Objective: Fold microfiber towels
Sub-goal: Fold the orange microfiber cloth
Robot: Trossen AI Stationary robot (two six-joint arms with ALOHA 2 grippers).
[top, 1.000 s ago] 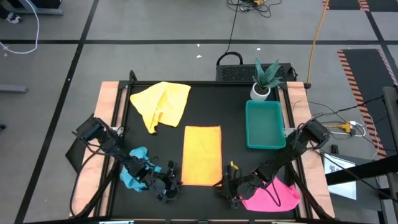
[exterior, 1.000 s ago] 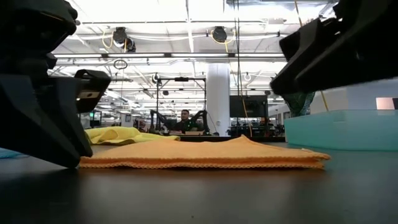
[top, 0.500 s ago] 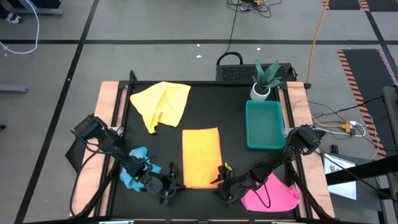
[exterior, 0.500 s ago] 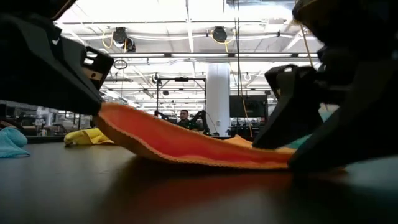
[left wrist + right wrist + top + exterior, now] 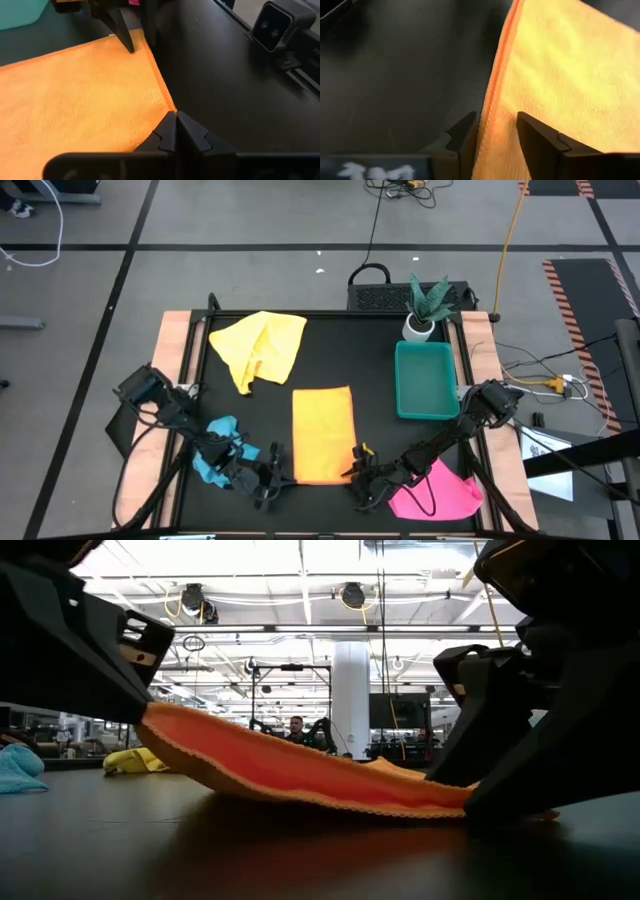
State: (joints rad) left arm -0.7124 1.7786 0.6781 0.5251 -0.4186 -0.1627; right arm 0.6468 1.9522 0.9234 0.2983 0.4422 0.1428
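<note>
Both arms are working the near edge of the orange towel [image 5: 323,432], which is lying half-folded as a tall rectangle in the middle of the black table [image 5: 370,350]. The left gripper [image 5: 175,131] is clenched on the towel's near left corner, its 2 fingers pressed together with the hem pinched between them, and in the low view that corner is riding up off the table. The right gripper [image 5: 492,131] is sitting at the opposite near corner with the hem running between its 2 parted fingers; the fingers are straddling the edge but not visibly pinching it, so I am judging that grip unfinished. To do this step well, the right fingers should be closing fully on the hem before any further lift, otherwise 1 corner will be rising alone and skewing the fold. Then both corners should be travelling together, level, away from the grippers toward the far edge, so the hems are meeting squarely. The other towels are waiting: the crumpled yellow towel [image 5: 259,348] well beyond the left gripper, the blue towel [image 5: 214,457] just beside the left arm, the pink towel [image 5: 437,495] just beside the right gripper, with the green tray [image 5: 426,381] farther off.
</note>
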